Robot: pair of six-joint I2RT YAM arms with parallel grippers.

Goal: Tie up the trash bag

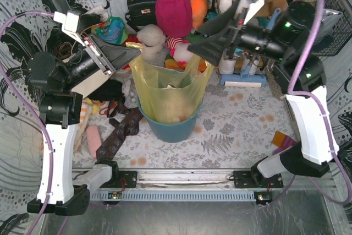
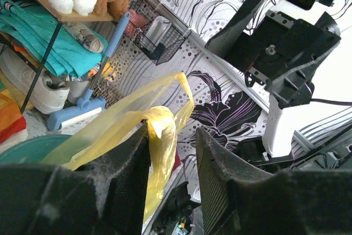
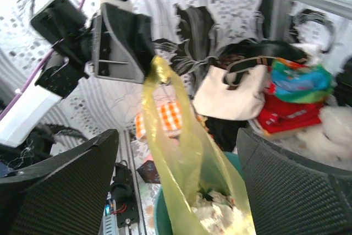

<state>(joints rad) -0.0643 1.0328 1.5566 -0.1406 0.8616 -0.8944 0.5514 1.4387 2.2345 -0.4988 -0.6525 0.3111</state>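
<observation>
The yellow-green trash bag point(image 1: 165, 89) stands in a teal bin point(image 1: 170, 130), its top pulled up into two peaks. My left gripper point(image 1: 135, 53) is at the bag's upper left edge. In the left wrist view the jaws point(image 2: 171, 130) stand apart, and a bag handle point(image 2: 159, 136) drapes over one finger point(image 2: 126, 180). My right gripper point(image 1: 195, 38) is wide open at the bag's upper right edge. In the right wrist view point(image 3: 177, 133) the bag point(image 3: 187, 158) rises between its fingers without touching them. Crumpled white paper point(image 3: 220, 216) lies inside.
Behind the bin are a pink bag point(image 1: 173, 9), a black handbag point(image 1: 142, 6) and plush toys point(image 1: 151, 37). A cream tote point(image 3: 234, 94) lies at the left, a dark tie point(image 1: 118, 133) on the mat, a blue mop point(image 1: 242, 78) at the right.
</observation>
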